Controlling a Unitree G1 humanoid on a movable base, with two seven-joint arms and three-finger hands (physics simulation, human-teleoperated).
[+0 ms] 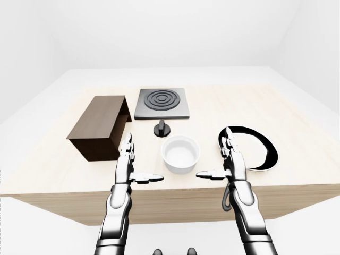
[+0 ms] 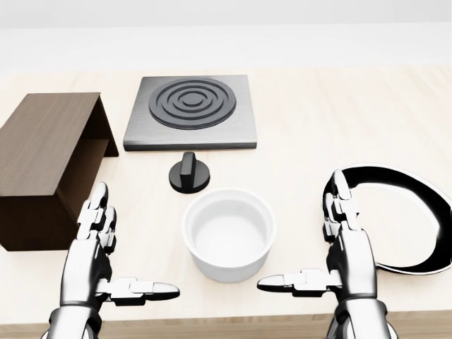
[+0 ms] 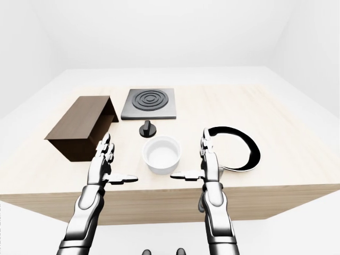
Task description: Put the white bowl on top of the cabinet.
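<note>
White bowl (image 2: 229, 242) stands near table (image 2: 339, 120) near edge, not gripped. Left hand (image 2: 95, 260) and right hand (image 2: 347, 258) flank it, fingers spread, thumbs inward, probably preparing two-sided grasp. Cabinet (image 2: 49, 162) at left edge, top free.

We see the round, straight-walled white bowl (image 2: 228, 234) standing upright and empty at the lower centre of the head view, while the dark brown wooden box-shaped cabinet (image 2: 44, 145), open-sided, sits at the left edge.

No readable text, label or number shows on anything.
</note>
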